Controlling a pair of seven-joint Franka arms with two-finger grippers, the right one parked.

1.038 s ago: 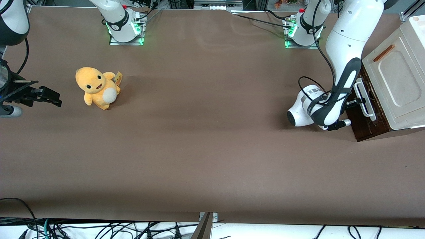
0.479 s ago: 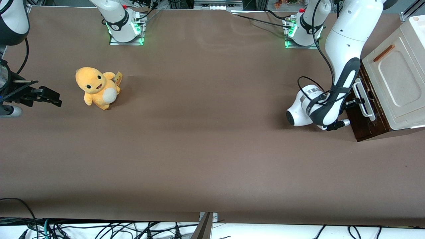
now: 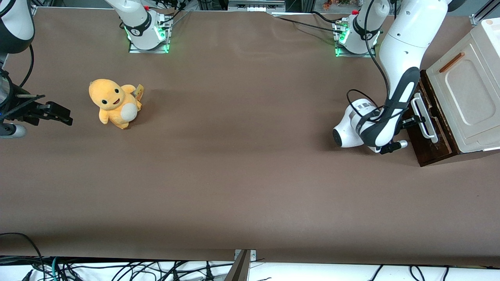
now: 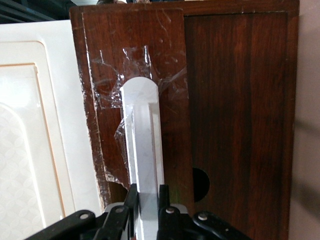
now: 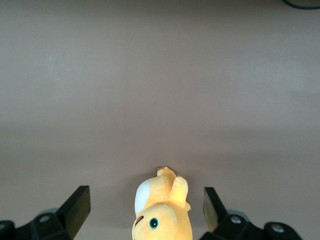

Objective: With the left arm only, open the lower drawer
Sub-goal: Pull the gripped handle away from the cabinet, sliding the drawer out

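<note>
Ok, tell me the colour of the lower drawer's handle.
White; the handle shows best in the left wrist view, gripper clamped on it.

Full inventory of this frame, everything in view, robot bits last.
lower drawer: 1, dark-brown wood, working arm's end of the table, under the cream panel
white bar handle: 1, across the drawer front
cream panel: 1, slim orange-brown handle, above the drawer
plush toy: 1, yellow-orange with white belly, toward the parked arm's end
table: 1, brown cover
left arm: 1, white and dark grey, black cable
gripper: 1, black, fingers shut on the handle

Yellow plush toy point(image 3: 113, 103) sits on brown table point(image 3: 234, 175).
</note>
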